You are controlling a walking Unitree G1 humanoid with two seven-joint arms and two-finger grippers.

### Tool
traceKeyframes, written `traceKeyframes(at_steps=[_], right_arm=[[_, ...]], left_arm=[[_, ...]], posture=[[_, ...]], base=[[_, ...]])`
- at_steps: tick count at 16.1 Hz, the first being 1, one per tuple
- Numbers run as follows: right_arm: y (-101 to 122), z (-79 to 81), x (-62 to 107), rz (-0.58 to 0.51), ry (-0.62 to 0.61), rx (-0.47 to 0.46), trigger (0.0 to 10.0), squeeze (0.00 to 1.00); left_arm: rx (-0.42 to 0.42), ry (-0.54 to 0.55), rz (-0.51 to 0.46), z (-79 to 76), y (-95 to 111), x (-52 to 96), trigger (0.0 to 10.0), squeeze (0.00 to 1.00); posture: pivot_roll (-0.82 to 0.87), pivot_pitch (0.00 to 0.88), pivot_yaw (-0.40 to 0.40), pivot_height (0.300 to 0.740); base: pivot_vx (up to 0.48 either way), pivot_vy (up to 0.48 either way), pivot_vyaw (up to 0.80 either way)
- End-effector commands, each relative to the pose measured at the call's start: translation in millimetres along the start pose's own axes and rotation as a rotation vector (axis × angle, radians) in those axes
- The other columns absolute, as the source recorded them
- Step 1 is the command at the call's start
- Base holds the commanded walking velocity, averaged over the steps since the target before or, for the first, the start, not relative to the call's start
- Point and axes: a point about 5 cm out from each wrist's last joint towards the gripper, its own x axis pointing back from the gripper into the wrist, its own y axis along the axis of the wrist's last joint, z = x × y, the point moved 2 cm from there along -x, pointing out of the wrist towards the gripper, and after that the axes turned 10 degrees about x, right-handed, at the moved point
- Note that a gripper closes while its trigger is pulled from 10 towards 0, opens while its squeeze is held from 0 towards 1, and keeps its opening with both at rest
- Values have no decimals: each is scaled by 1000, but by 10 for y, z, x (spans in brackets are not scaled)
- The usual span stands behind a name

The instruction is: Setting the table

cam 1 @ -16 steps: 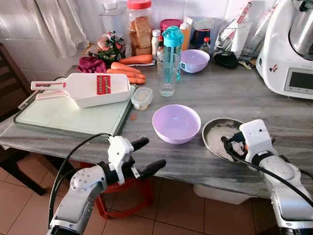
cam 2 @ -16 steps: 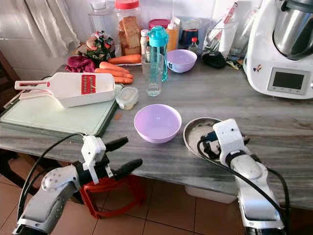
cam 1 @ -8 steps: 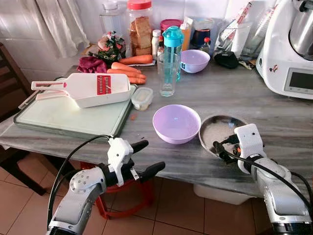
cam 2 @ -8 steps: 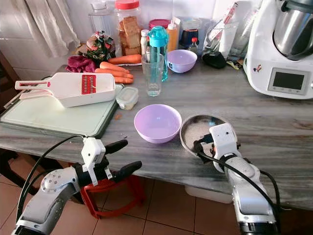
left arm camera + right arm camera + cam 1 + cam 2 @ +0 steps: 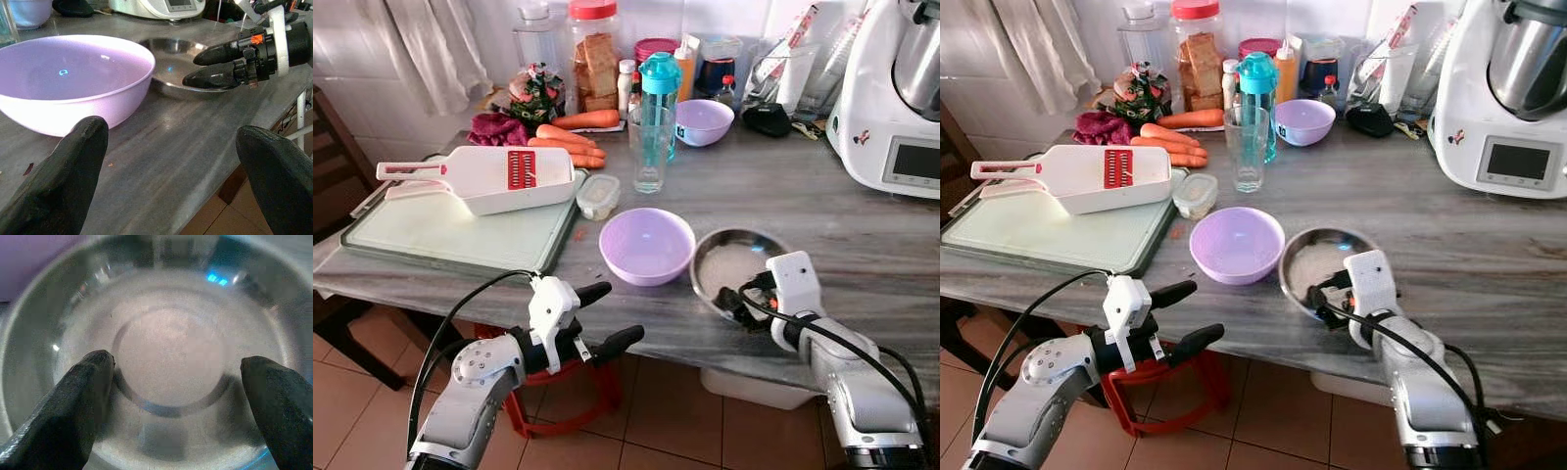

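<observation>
Right gripper [image 5: 1317, 300]: fingers spread over the near rim of the steel bowl [image 5: 1324, 255].
Purple bowl [image 5: 1237, 244]: touching the steel bowl's left side.
Left gripper [image 5: 607, 316]: fingers spread, off the desk's [image 5: 862, 211] near edge.

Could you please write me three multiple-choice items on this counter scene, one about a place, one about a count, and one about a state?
1. Where is the steel bowl?
A. On the cutting board
B. Beside the near purple bowl, by the counter's front edge
C. Behind the water bottle

2. How many purple bowls stand on the counter?
A. One
B. Two
C. Three

3. How are the left gripper fingers?
A. Spread apart, holding nothing
C. Closed on the slicer
B. Closed on a carrot

Answers:
1. B: the steel bowl sits next to the near purple bowl, with the right gripper at its front rim.
2. B: one is near the front, and the far purple bowl is at the back by the bottles.
3. A: the left wrist view shows a wide gap between the two fingers, just off the counter edge.
</observation>
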Motion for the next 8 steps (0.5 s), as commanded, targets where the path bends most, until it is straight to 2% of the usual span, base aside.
traceKeyframes(at_steps=[1, 6, 8], right_arm=[[24, 50, 13, 4, 19, -8, 10000, 0], [58, 50, 76, 26, 8, -16, 10000, 0], [84, 105, 102, 38, 36, -35, 10000, 0]], left_arm=[[-25, -11, 16, -17, 18, -5, 10000, 0], [-24, -15, 14, -36, 27, -32, 10000, 0], [-20, -17, 12, -44, 23, -50, 10000, 0]], posture=[[-44, 23, 43, 740], [-52, 23, 40, 740], [-55, 23, 38, 740]], base=[[0, 0, 0], [0, 0, 0], [0, 0, 0]])
